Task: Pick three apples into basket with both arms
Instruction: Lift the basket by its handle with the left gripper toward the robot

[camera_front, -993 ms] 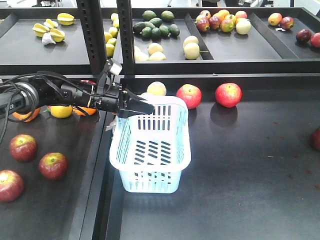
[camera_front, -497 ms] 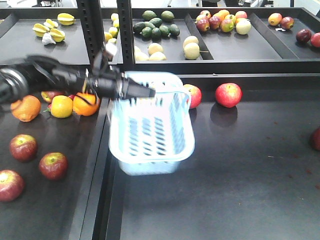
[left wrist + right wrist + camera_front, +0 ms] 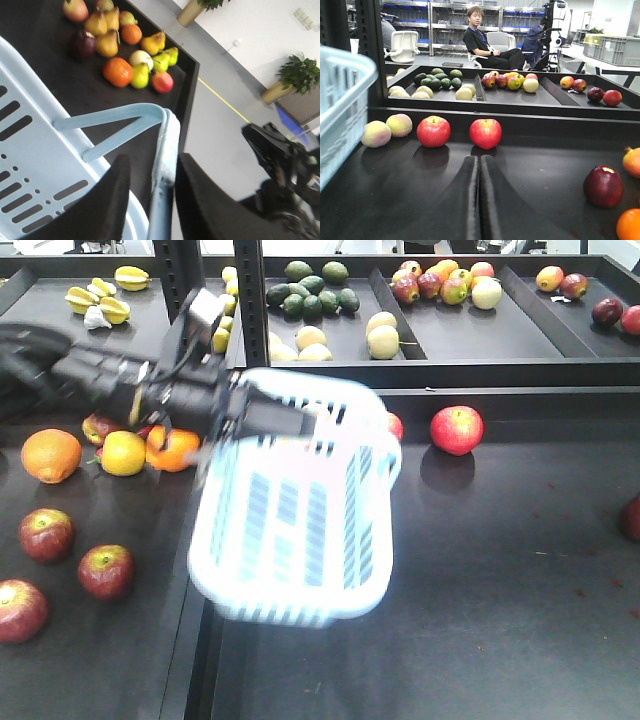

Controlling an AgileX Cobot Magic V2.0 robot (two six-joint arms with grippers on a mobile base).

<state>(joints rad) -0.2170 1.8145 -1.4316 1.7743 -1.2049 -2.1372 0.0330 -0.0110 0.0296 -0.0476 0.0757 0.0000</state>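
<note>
The pale blue basket (image 3: 295, 515) hangs tilted and blurred above the dark shelf, with my left gripper (image 3: 300, 425) shut on its handle. In the left wrist view that handle (image 3: 165, 150) runs between the two black fingers of the left gripper (image 3: 154, 159), and the basket's rim (image 3: 107, 117) lies beside it. Three dark red apples (image 3: 46, 534) (image 3: 106, 570) (image 3: 18, 610) rest on the left tray. My right gripper (image 3: 480, 158) is shut and empty, low over the shelf, facing two red apples (image 3: 433, 131) (image 3: 485, 133).
Oranges (image 3: 50, 455) and a yellow fruit (image 3: 123, 453) lie behind the left arm. A black post (image 3: 185, 300) rises at the back left. The upper shelf (image 3: 450, 335) holds avocados and mixed fruit. A dark apple (image 3: 603, 186) sits near my right gripper.
The left arm has risen and lifted the basket off the shelf. The basket has tilted and swung forward and slightly left.
</note>
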